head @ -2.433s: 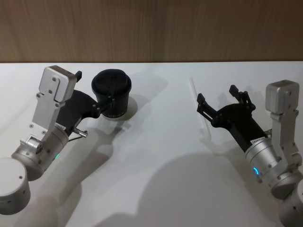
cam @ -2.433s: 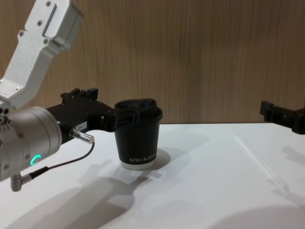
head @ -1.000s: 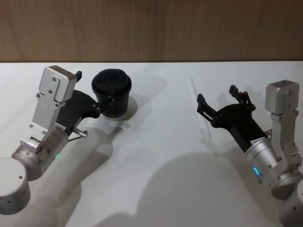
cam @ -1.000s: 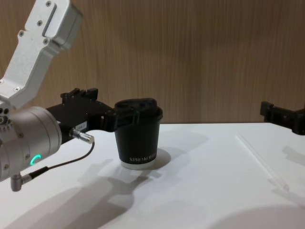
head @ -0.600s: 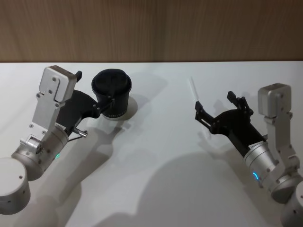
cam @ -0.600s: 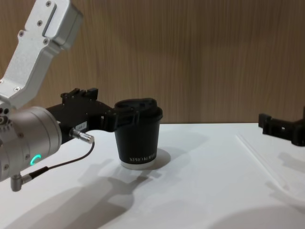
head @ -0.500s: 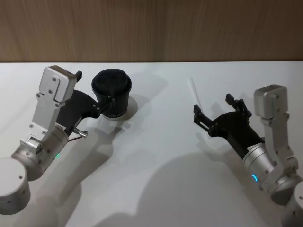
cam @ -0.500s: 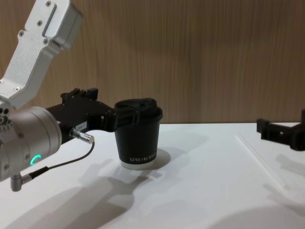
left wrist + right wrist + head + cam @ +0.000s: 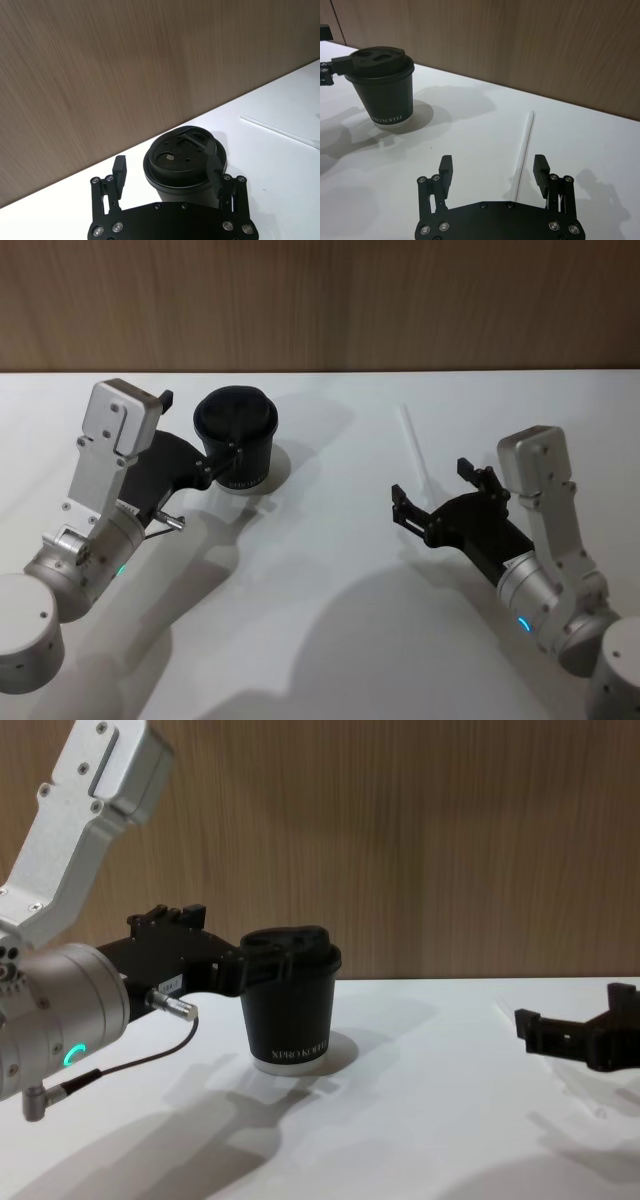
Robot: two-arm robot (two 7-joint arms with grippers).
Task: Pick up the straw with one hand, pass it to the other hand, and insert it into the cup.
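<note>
The cup (image 9: 290,1010) stands upright on the white table (image 9: 330,620), left of centre. It has a black paper body tapering to a white base rim, with small white lettering on the side. A black plastic lid caps it, round, with a raised spout and small holes, so what's inside cannot be seen.

The left gripper (image 9: 167,167) reaches in level with the cup's upper half, jaws wide and straddling it. One finger looks to be against the cup by the lid and the other stands clear, so nothing is clamped. Behind it the arm is a silver cylinder with a green glowing ring and a thin black cable looping off a small plug.

Over on the right, the straw (image 9: 524,145) lies flat on the table, thin, straight and white-translucent, well apart from the cup. The right gripper (image 9: 493,167), matte black and blocky, hangs low over the straw's near end, angled forward and down. Its jaws are spread wide and empty. The straw runs between the fingers, closer to one than the other. Whether the fingertips touch the tabletop cannot be told.
</note>
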